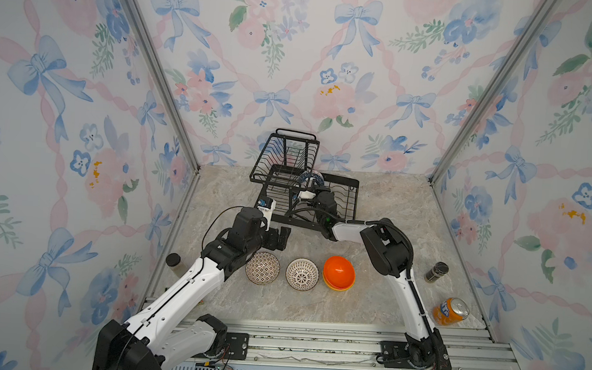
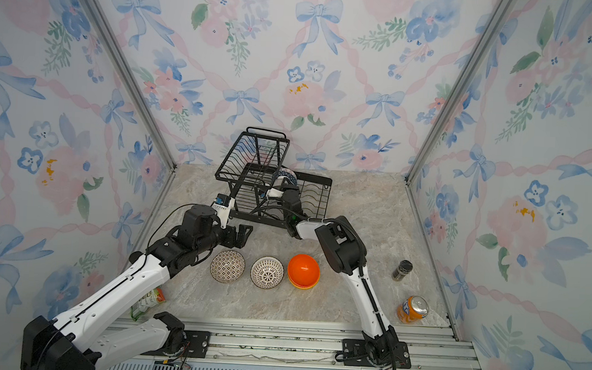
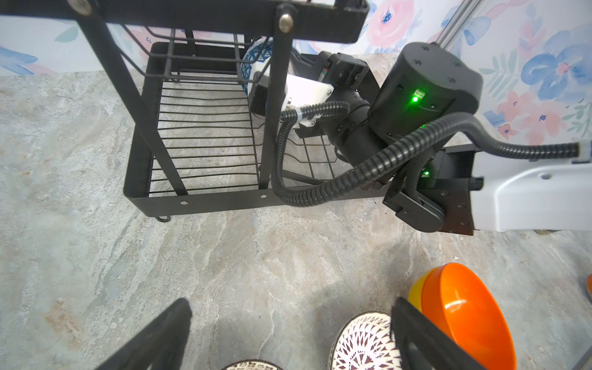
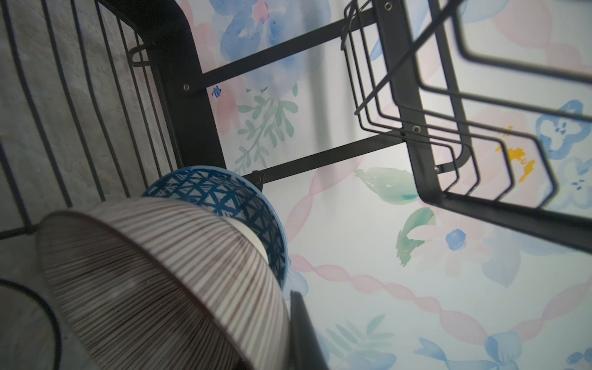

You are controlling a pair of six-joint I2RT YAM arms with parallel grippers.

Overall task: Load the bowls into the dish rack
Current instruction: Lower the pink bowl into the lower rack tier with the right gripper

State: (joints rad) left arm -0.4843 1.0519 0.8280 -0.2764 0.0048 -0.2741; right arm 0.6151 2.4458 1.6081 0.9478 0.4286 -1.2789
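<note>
Right claw (image 1: 309, 186) grips striped bowl (image 4: 160, 282) inside rack (image 1: 351, 192), beside blue bowl (image 4: 224, 192); left claw (image 3: 288, 333) gapes open

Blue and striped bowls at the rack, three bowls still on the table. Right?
Four, not three: left wrist view shows the orange bowl nested in a yellow bowl, beside a dark lattice bowl and a pale lattice bowl. Rest holds.
</note>
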